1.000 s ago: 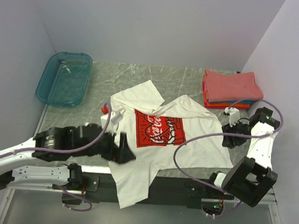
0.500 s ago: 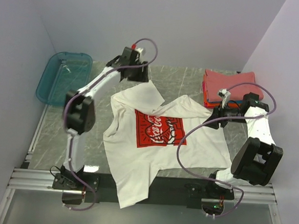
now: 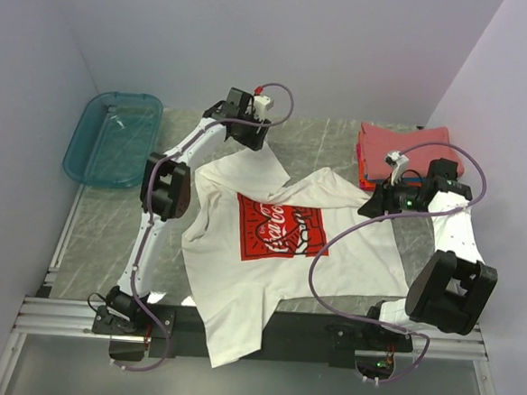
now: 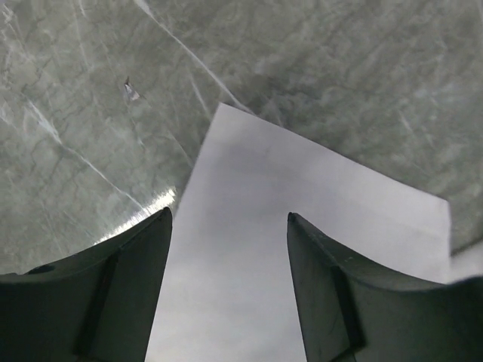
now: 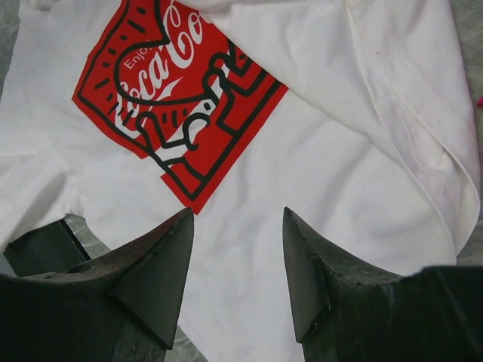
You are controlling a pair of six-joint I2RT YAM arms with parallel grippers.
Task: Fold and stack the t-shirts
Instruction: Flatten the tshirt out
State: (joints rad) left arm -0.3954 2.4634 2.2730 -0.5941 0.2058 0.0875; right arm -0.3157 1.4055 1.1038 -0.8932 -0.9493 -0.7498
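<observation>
White Coca-Cola tee (image 3: 230,290) is lying face up and spread across the marble table (image 3: 108,214), skewed, with the red print (image 3: 279,228) near the middle. One sleeve (image 3: 231,344) is hanging over the near edge. The far-left sleeve (image 3: 252,165) is lying flat, pointing toward the back wall.

Left gripper (image 3: 250,135) is reaching far out over that sleeve (image 4: 302,196). In the wrist view the left gripper (image 4: 226,219) is standing well apart with nothing between the fingers, only white cloth below. Can't tell if the tips are touching fabric.

Right gripper (image 3: 371,207) is hovering over the shirt's right side. In its own wrist view the right gripper (image 5: 238,213) is spread moderately wide and holding nothing, with shirt body and print below.

The stack of folded tees (image 3: 410,152) is sitting at the far right corner, coral-red on top, orange and blue edges showing under it. Teal bin (image 3: 114,142) is sitting far left, apart from everything.

Handling guess: thin cotton, light, limp, so it is going to sag and drag rather than hold shape. It is likely bunching if pushed. Best hold is probably a pinch at edges or corners: the sleeve end or shoulder seam on the left, the hem or a hem corner on the right. The overhanging sleeve may pull the shirt toward the near edge.
</observation>
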